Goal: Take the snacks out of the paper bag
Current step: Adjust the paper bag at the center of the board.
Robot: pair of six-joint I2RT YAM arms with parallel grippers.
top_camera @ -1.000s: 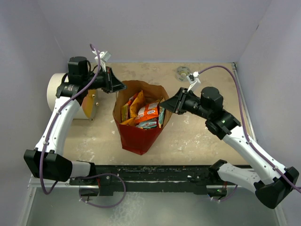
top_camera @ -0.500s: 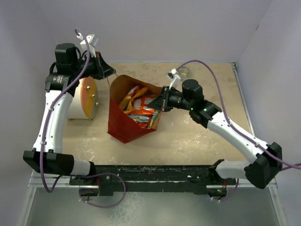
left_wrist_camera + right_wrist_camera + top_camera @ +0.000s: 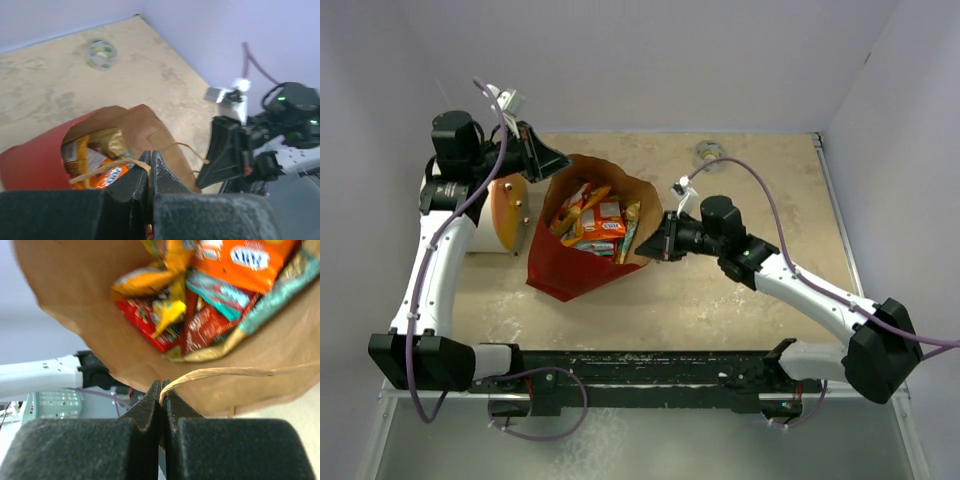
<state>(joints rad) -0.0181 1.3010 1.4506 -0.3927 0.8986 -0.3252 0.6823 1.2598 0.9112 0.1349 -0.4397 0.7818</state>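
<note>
The red paper bag (image 3: 560,272) hangs tilted between my two grippers, its brown mouth open upward, bottom leaning to the near left. Several snack packets (image 3: 592,222) in orange, yellow, red and teal fill it; they also show in the right wrist view (image 3: 210,295) and the left wrist view (image 3: 92,172). My left gripper (image 3: 564,159) is shut on one twisted paper handle (image 3: 107,166) at the bag's far left rim. My right gripper (image 3: 642,250) is shut on the other handle (image 3: 225,373) at the bag's right rim.
A white cylinder with an orange end (image 3: 503,212) lies left of the bag, under my left arm. A small round clear object (image 3: 710,152) sits at the table's back. Purple walls close in the left, back and right sides.
Both grippers have carried the bag by its handles toward the left. The bag now tilts more, and my right arm has stretched further left.
</note>
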